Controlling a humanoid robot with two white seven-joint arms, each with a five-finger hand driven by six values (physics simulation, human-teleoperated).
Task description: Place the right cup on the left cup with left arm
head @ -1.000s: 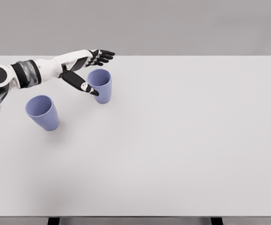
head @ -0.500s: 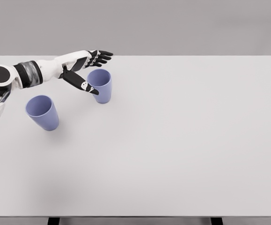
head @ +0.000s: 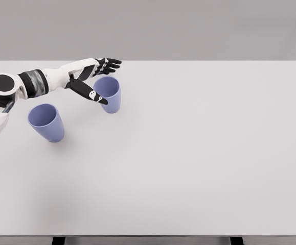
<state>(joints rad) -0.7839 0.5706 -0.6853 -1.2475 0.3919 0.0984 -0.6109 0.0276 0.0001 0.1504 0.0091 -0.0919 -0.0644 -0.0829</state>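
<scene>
Two lavender-blue tapered plastic cups are standing upright and well apart on a wide pale grey matte table (head: 199, 153). The right cup (head: 108, 95) is sitting directly at the black-and-white five-finger left hand (head: 90, 76), whose white arm is reaching in from the picture's left edge. The hand is spread wide and holding nothing: its thumb (head: 92, 94) is stretching down across the near-left side of the cup's rim, while the four fingers (head: 109, 64) are extending just past the far side of the rim, so the cup's mouth is lying between thumb and fingers. Whether any finger is touching the cup cannot be told. The left cup (head: 47, 122) is standing below the forearm, nearer the camera and to the left of the hand, tilting slightly in this view with its open mouth showing.
</scene>
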